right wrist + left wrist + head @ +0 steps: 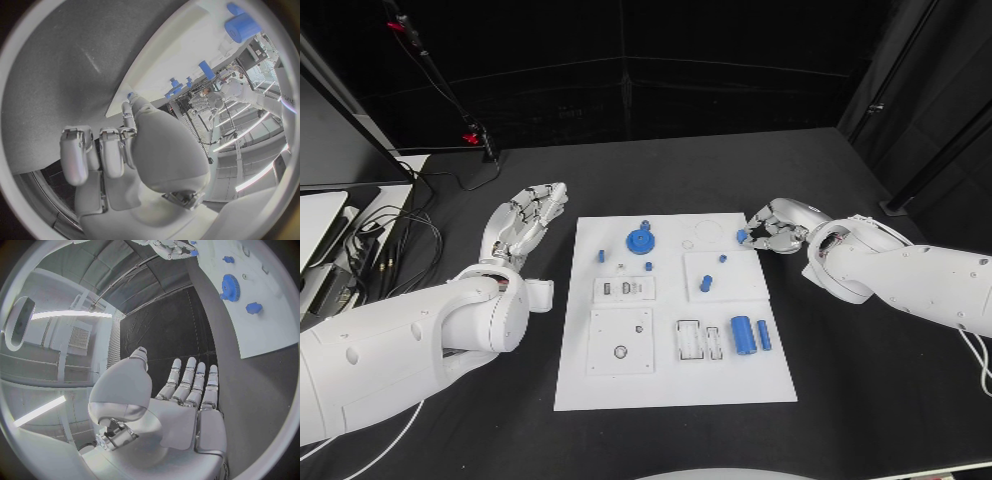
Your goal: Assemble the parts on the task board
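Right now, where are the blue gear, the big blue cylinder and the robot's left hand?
Blue gear (640, 241), head view, on its toothed face.
Big blue cylinder (743, 335), head view, mid-body.
Left hand (531, 216), head view, on the palm; fingers spread beside the board.

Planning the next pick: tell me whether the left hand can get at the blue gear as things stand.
Probably yes. The left hand lies open on the table beside the board, holding nothing. The gear sits near that edge with nothing over it or between them.
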Robot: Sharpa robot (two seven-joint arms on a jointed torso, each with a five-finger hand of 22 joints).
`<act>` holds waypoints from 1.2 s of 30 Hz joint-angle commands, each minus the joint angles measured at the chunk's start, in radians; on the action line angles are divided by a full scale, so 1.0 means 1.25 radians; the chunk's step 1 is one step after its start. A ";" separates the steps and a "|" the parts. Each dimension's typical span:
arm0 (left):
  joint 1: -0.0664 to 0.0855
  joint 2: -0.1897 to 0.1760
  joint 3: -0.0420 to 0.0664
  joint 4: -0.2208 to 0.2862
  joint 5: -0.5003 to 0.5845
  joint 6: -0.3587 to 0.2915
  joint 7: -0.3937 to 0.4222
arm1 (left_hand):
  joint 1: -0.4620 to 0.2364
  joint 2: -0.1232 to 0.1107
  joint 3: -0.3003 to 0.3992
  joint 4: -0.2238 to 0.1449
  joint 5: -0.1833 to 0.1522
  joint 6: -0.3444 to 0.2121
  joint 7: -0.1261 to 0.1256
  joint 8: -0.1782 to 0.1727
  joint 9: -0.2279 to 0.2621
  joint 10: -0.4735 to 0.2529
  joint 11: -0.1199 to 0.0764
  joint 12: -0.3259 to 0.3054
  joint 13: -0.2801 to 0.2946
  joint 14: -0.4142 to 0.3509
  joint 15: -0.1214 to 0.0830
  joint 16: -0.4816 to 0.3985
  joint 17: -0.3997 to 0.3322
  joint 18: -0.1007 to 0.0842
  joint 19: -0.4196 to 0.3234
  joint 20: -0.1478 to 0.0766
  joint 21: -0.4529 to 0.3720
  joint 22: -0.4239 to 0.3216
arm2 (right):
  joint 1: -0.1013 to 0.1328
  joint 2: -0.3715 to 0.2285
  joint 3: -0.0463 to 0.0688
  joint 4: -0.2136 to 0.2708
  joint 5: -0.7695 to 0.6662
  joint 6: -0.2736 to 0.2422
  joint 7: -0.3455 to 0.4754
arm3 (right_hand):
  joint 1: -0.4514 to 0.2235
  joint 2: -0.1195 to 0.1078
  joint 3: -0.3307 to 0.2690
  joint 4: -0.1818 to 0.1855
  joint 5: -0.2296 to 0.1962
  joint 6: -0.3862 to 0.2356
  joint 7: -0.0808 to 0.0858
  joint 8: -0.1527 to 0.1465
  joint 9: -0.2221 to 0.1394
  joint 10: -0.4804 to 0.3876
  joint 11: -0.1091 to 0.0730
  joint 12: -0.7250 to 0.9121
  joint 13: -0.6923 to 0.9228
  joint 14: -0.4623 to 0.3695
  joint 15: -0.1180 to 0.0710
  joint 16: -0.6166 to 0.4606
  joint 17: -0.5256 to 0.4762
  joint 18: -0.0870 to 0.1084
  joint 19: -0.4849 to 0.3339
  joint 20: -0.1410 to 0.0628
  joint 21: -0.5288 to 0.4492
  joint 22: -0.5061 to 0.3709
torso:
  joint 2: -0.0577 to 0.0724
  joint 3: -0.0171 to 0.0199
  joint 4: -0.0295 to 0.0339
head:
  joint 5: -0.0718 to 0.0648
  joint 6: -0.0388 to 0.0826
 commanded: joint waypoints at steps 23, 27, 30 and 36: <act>0.001 0.001 0.001 0.000 -0.006 0.006 0.209 | 0.001 0.010 -0.006 0.001 0.005 0.007 0.115 0.005 -0.001 0.003 0.004 0.004 -0.001 0.000 0.005 0.002 -0.001 -0.003 0.002 0.006 0.005 0.001 | 0.001 0.008 0.000 0.001 -0.005 -0.028 0.012 | -0.008 -0.036 -0.012 0.016 -0.019 -0.075 -0.013 -0.051 -0.012 0.085 -0.018 0.002 0.211 0.083 -0.005 0.002 0.211 -0.006 0.083 -0.002 0.003 0.211 | 0.000 -0.0003 0.0002 | -0.001 0.001; 0.001 0.001 0.001 0.000 -0.006 0.006 0.209 | 0.001 0.010 -0.006 0.001 0.005 0.007 0.115 0.005 -0.001 0.003 0.004 0.004 -0.001 0.000 0.005 0.002 -0.001 -0.003 0.002 0.006 0.005 0.001 | 0.001 0.009 0.000 0.001 -0.005 -0.031 0.012 | -0.006 -0.033 -0.010 0.016 -0.017 -0.074 -0.016 -0.050 -0.011 0.085 -0.021 0.002 0.211 0.083 -0.009 0.002 0.211 -0.006 0.083 -0.005 0.003 0.211 | 0.000 -0.0002 -0.0001 | 0.000 0.001; 0.001 0.001 0.001 0.000 -0.006 0.006 0.208 | 0.001 0.010 -0.006 0.001 0.005 0.007 0.115 0.005 -0.001 0.003 0.004 0.004 -0.001 0.000 0.005 0.002 -0.001 -0.003 0.002 0.006 0.005 0.001 | 0.001 0.009 0.000 0.000 -0.005 -0.031 0.013 | -0.004 -0.031 -0.009 0.016 -0.016 -0.074 -0.017 -0.050 -0.011 0.085 -0.023 0.002 0.211 0.083 -0.010 0.002 0.211 -0.006 0.083 -0.007 0.003 0.211 | 0.000 -0.0002 -0.0002 | -0.001 0.002; 0.001 0.001 0.001 0.000 -0.006 0.006 0.208 | 0.001 0.010 -0.006 0.001 0.005 0.007 0.115 0.005 -0.001 0.003 0.004 0.004 -0.001 0.000 0.005 0.002 -0.001 -0.003 0.002 0.006 0.005 0.001 | 0.001 0.010 0.000 0.000 -0.005 -0.028 0.012 | 0.000 -0.026 -0.006 0.015 -0.012 -0.065 -0.023 -0.046 -0.009 0.085 -0.028 0.002 0.211 0.083 -0.016 0.002 0.211 -0.006 0.083 -0.012 0.003 0.211 | 0.000 0.0000 -0.0001 | -0.002 0.000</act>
